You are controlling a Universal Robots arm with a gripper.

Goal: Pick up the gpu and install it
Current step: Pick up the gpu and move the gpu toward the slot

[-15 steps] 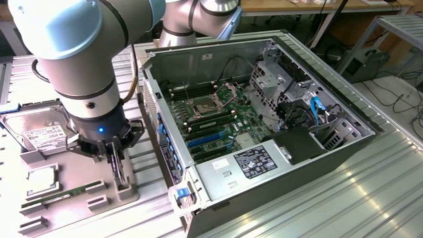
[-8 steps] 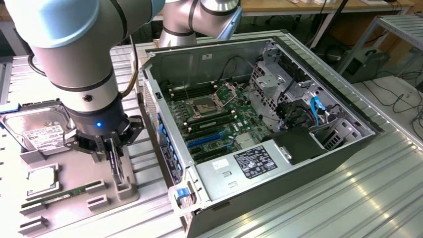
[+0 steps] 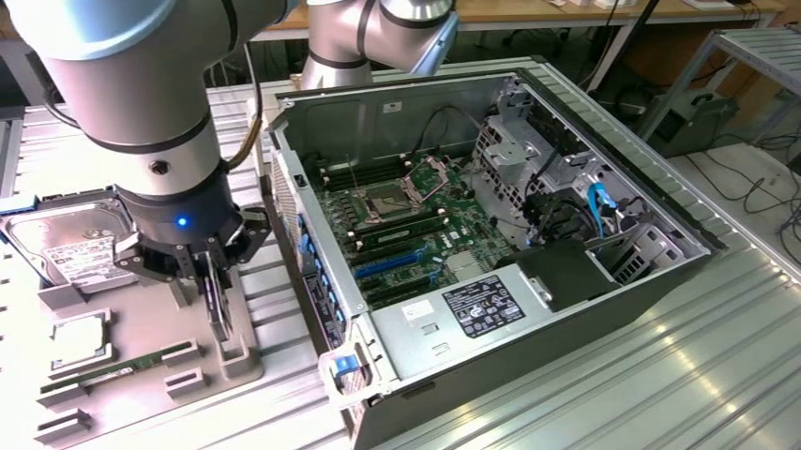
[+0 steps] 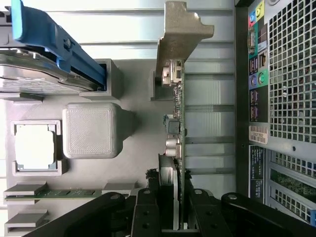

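Note:
The gpu (image 3: pixel 220 307) hangs on edge above the grey parts tray (image 3: pixel 144 309), on the exterior view's left beside the open computer case (image 3: pixel 663 202). In the wrist view the gpu (image 4: pixel 178 106) shows edge-on, a thin dark board with its silver bracket (image 4: pixel 180 34) at the far end. My gripper (image 3: pixel 213 281) holds it from above. Its black fingers (image 4: pixel 148 202) sit on either side of the card's near end, and the gripper (image 4: pixel 174 197) is shut on it. The card's lower edge is clear of the tray holder (image 3: pixel 233 352).
The tray also carries a silver hard drive (image 3: pixel 63 246), a processor chip (image 3: pixel 78 339) and a green memory stick (image 3: pixel 119 370). Inside the case, the motherboard's blue card slots (image 3: pixel 388 267) lie bare. The case's rear panel (image 4: pixel 276 98) stands close beside the card.

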